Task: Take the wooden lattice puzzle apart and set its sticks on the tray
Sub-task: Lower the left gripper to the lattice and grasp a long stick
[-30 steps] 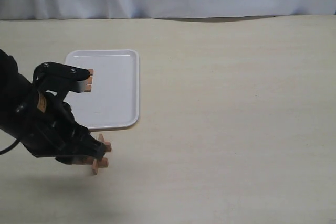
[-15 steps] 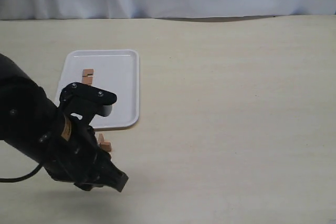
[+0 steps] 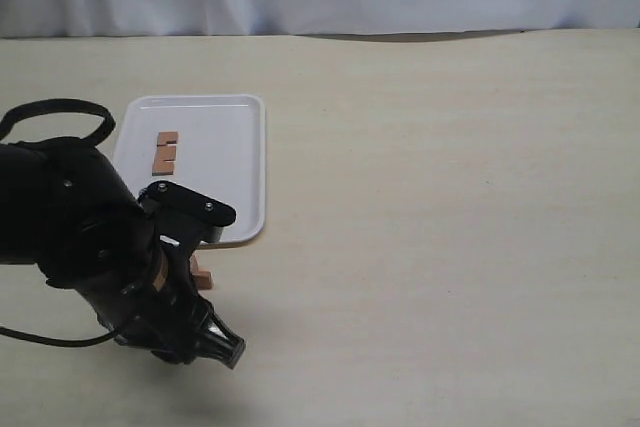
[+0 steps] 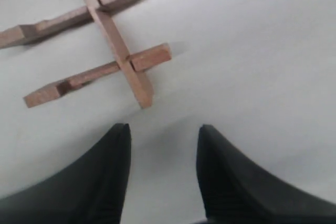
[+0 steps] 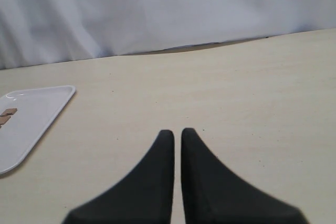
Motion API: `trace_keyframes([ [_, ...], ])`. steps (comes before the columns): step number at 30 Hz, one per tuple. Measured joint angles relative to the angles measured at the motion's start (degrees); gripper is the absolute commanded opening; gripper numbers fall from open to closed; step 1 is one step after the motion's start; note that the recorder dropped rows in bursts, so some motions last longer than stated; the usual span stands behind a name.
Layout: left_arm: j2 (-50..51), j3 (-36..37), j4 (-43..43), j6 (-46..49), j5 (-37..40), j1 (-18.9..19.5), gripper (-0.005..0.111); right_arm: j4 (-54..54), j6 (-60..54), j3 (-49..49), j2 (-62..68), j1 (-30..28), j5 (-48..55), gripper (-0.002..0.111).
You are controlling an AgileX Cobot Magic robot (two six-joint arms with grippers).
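The left arm (image 3: pixel 90 247) is hiding most of the wooden lattice puzzle (image 3: pixel 203 277), lying beside the tray (image 3: pixel 255 167) near the table's (image 3: pixel 450 247) left edge; the left fingers (image 4: pixel 105 182) are partly open, empty. One stick (image 3: pixel 164 151) is lying on the tray, the right fingers (image 5: pixel 152 182) nearly closed.

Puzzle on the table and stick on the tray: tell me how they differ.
The stick lies on the tray; the puzzle lies on the table, just off the tray's edge. The stick is one loose piece; the puzzle is three sticks joined, one crossing two. The stick shows plainly in the exterior view; the puzzle is mostly hidden there behind the left arm. Both are reddish-brown notched wood.
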Motion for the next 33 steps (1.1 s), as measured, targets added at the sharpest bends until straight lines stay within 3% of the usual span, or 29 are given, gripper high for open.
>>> trace_keyframes([
  [6,1.0,0.0,6.8,-8.7,-2.5,0.0,0.039,0.0,0.0,0.0,0.0,0.0,0.0,0.005],
  [23,5.3,0.0,7.2,-9.8,-4.6,0.0,0.039,0.0,0.0,0.0,0.0,0.0,0.0,0.005],
  [25,5.9,0.0,7.2,-9.8,-4.8,0.0,0.033,0.0,0.0,0.0,0.0,0.0,0.0,0.005],
  [29,6.0,0.0,7.4,-9.8,-5.0,0.0,0.002,0.0,0.0,0.0,0.0,0.0,0.0,0.005],
  [33,6.0,0.0,9.1,-9.9,-5.0,0.0,0.000,0.0,0.0,0.0,0.0,0.0,0.0,0.005],
])
